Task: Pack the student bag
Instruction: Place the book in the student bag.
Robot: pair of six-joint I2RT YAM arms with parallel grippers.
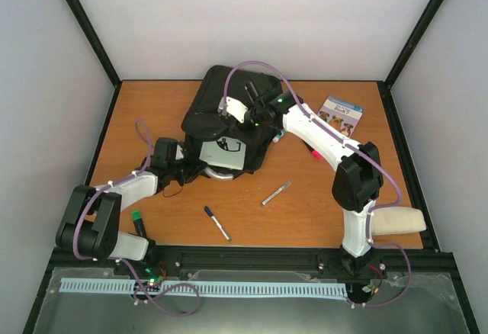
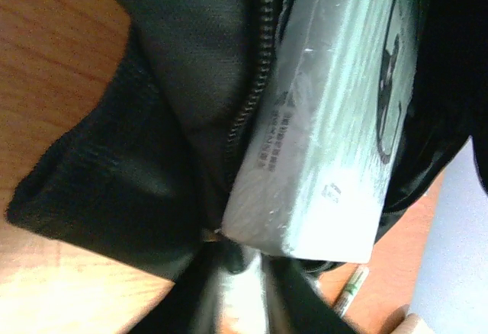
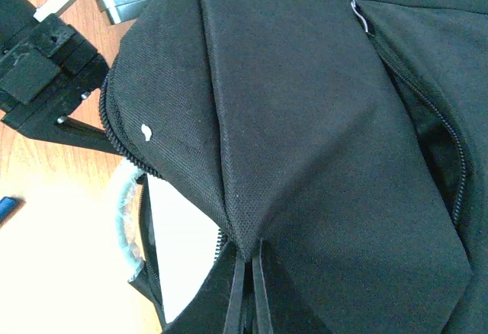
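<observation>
On the table the student bag is lying, a white book half inside; the right gripper is pinching its fabric, the left gripper I cannot read. Fabric slipping free risks jamming the book.

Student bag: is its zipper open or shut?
Open: the student bag gapes along its zipper, with a white book partly inside.

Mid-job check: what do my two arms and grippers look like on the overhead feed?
The left arm and right arm both have white link shells joined by chunky black joint housings. A lavender cable loops loosely along each. The left gripper and right gripper have slim black fingers. A small green light glows near the right wrist.
</observation>
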